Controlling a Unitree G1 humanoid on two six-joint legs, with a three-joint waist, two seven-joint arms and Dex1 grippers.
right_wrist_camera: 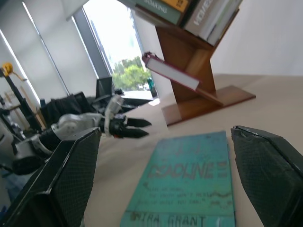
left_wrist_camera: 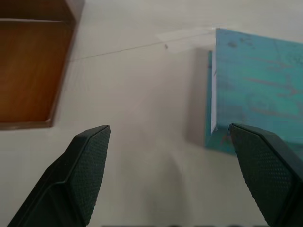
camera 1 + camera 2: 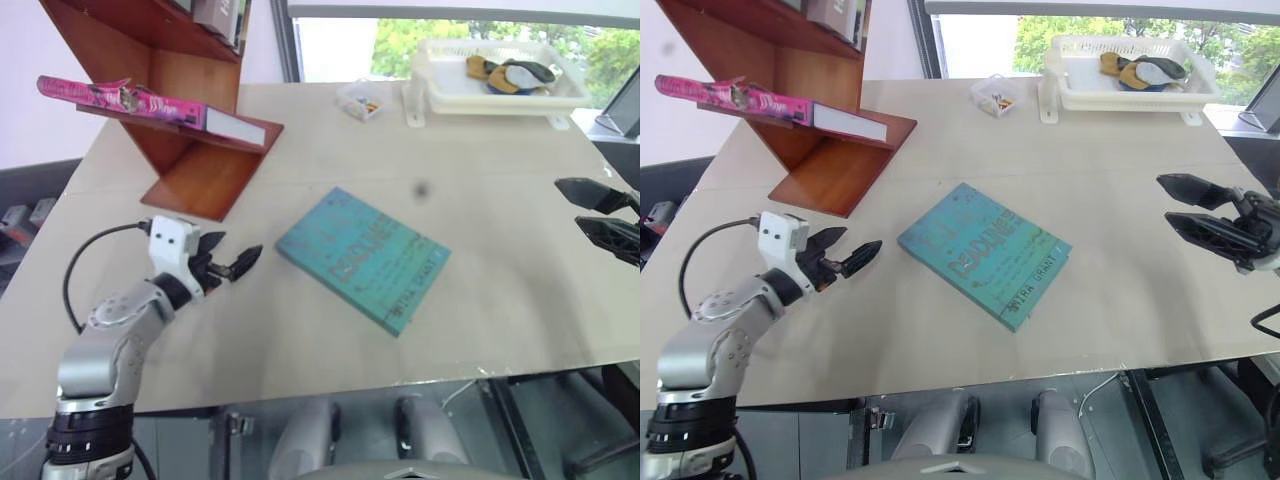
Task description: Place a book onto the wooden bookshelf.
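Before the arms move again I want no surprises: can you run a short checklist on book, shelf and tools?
1. Pink book lies on the wooden bookshelf: ok.
2. Book fully on its board: not ok, one end overhangs.
3. Left tool open and empty: ok.
4. Right tool open and empty: ok.
5. Teal book flat on the table, untouched: ok.

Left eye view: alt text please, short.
A bright pink paperback book lies on a slanted board of the reddish-brown wooden bookshelf at the table's far left. A teal-blue book lies flat mid-table, between the open, empty left gripper and right gripper.
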